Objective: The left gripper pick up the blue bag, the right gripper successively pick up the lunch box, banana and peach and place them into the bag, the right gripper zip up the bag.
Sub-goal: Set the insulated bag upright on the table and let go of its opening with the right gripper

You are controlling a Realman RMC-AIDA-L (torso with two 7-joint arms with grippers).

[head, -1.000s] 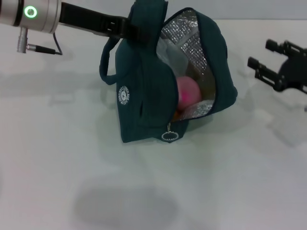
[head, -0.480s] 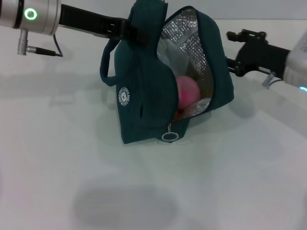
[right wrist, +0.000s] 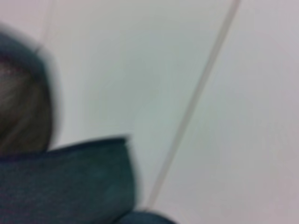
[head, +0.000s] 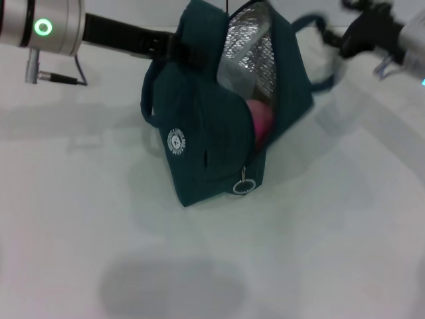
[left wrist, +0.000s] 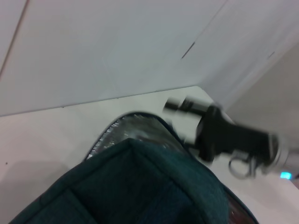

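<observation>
The right gripper (head: 342, 30) sits at the far upper right of the blue bag (head: 219, 119), level with the bag's top and beside the loop handle (head: 319, 50) that stands off that side; motion blur smears its fingers, but they are spread partly open. From it, the metal ring zip pull (head: 244, 187) lies down and toward the robot, at the near bottom corner of the bag's open mouth, and the zip line runs from that pull up the bag's front edge toward the top. By my reading the packing is done and the zipping is next, so the right gripper must come down the bag's near side to the pull, then draw it upward along that long edge. The peach (head: 260, 123) shows pink inside the mouth against the silver foil lining (head: 249, 56); the clear lunch box is partly visible in the bag from here, the banana is not. The left gripper (head: 174, 46) is at the bag's top left, pinching the top of the bag and holding it tilted above the white table (head: 80, 232); it is nearer the bag, but it is occupied. The table around the bag is bare, a pale wall (left wrist: 103, 46) stands behind
</observation>
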